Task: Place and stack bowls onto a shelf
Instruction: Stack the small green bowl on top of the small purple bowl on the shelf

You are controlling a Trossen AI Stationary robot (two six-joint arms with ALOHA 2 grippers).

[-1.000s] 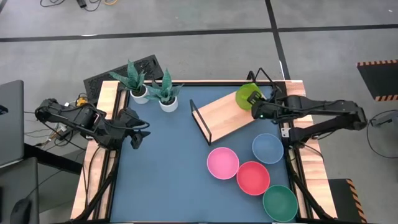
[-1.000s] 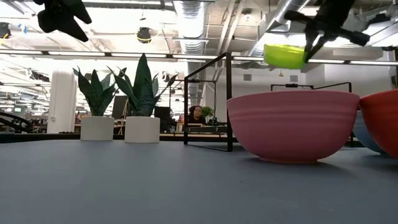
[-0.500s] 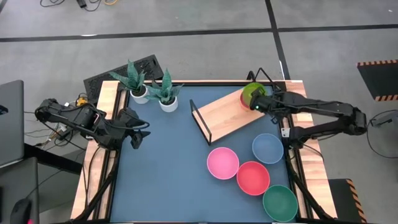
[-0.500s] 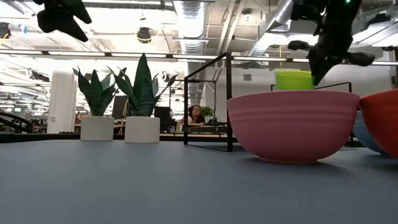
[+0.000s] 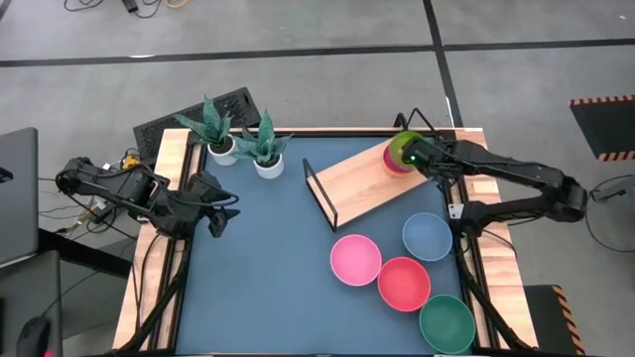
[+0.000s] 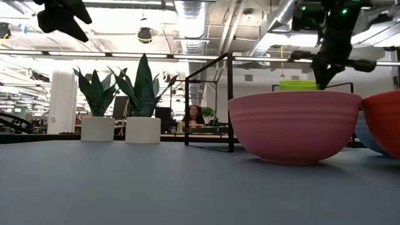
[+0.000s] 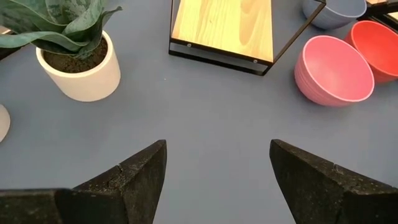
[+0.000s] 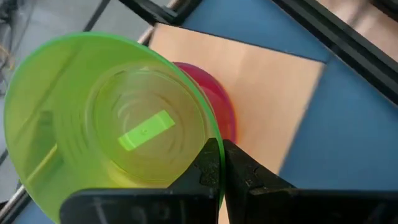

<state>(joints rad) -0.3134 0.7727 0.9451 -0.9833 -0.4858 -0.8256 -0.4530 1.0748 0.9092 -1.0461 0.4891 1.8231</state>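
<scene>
The shelf (image 5: 359,180), a light-wood board on a black wire frame, stands at the table's far right. A small red bowl (image 5: 394,165) sits on its far right end. My right gripper (image 5: 415,159) is shut on the lime green bowl (image 5: 402,149), which is right over the red bowl (image 8: 219,102). In the low view only the lime bowl's rim (image 6: 299,84) shows behind the pink bowl. My left gripper (image 5: 226,205) is open and empty, high over the table's left edge. My right gripper pinches the lime green bowl's rim (image 8: 210,140) on the side toward the table's right, one finger inside the bowl and one outside. The fingers come from above, pointing down. The bowl is upright and nests over the red bowl; whether it rests on it I cannot tell.
Pink (image 5: 355,260), coral-red (image 5: 404,283), blue (image 5: 428,236) and dark green (image 5: 446,323) bowls stand on the table's near right. Two white pots with spiky plants (image 5: 223,149) (image 5: 268,164) stand at the far left. Bare blue mat lies in the middle.
My right gripper has gone down and a little toward the far edge with the lime green bowl. The bowl, tilted and high above the shelf before, now sits level, low over the red bowl.
</scene>
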